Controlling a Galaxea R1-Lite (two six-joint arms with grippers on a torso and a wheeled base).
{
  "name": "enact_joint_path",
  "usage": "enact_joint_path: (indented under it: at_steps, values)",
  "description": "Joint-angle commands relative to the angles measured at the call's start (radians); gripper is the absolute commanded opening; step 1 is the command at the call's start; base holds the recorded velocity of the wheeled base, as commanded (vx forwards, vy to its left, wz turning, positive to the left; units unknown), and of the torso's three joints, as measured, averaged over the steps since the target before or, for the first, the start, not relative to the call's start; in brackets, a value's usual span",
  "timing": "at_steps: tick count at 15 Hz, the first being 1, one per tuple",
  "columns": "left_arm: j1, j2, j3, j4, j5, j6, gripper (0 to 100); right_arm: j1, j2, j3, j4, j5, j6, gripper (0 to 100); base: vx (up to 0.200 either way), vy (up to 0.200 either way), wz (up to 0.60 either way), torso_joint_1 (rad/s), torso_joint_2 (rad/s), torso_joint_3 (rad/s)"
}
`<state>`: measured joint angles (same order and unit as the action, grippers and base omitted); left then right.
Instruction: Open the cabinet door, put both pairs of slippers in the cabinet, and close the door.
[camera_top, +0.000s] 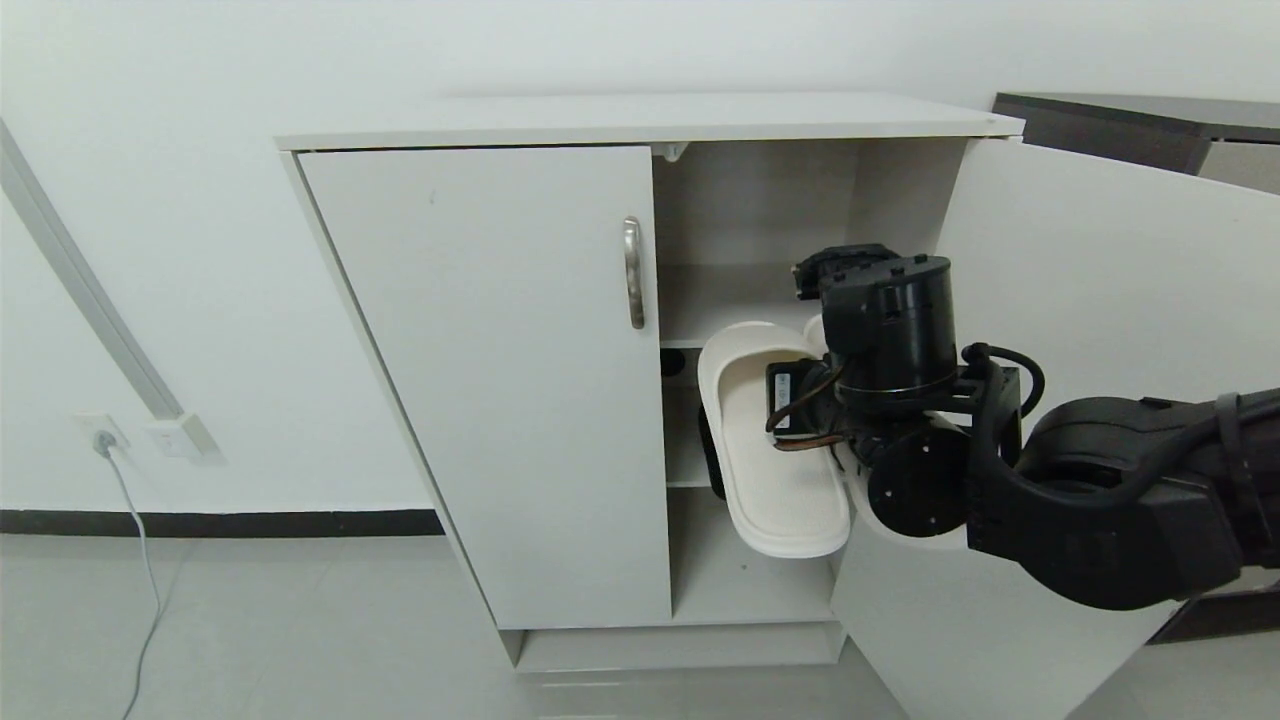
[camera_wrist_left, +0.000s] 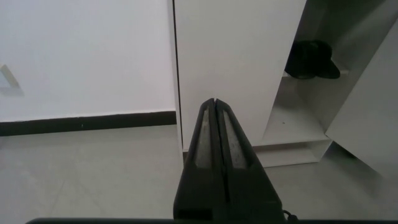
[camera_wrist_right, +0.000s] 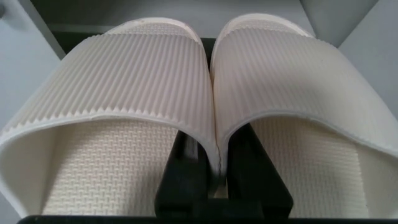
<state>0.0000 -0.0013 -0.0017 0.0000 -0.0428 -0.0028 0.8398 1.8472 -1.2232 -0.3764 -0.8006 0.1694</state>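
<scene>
Currently the right gripper has its fingers clamped on the white slippers where the two straps meet, holding the pair at the open right side of the cabinet. Right door is open, left door shut. Black slippers sit on an inner shelf. Left gripper has its fingers pressed together, above the floor.

Blk slippers on cab. shelf

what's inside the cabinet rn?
Black slippers sit on a shelf in the cabinet. White slippers in the right gripper partly cover the shelves in the head view; closed left door hides the rest.
</scene>
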Motion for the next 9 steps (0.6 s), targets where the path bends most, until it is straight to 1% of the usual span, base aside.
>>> enact_joint_path:
  at_steps: [1,7,9]
  values:
    - [0.0,0.001,0.0,0.0,0.0,0.0,0,-0.001,0.0,0.002,-0.001,0.0,-0.001,0,0.2,0.0,0.0,0.002,0.0,0.002]
    - [0.0,0.001,0.0,0.0,0.0,0.0,0,-0.001,0.006,-0.001,-0.001,0.0,-0.005,0,0.2,0.0,0.0,0.003,0.0,0.004]
    - [0.0,0.001,0.0,0.0,0.0,0.0,0,0.001,0.006,0.001,-0.003,0.0,-0.005,0,0.0,0.0,0.0,0.0,0.0,0.0]
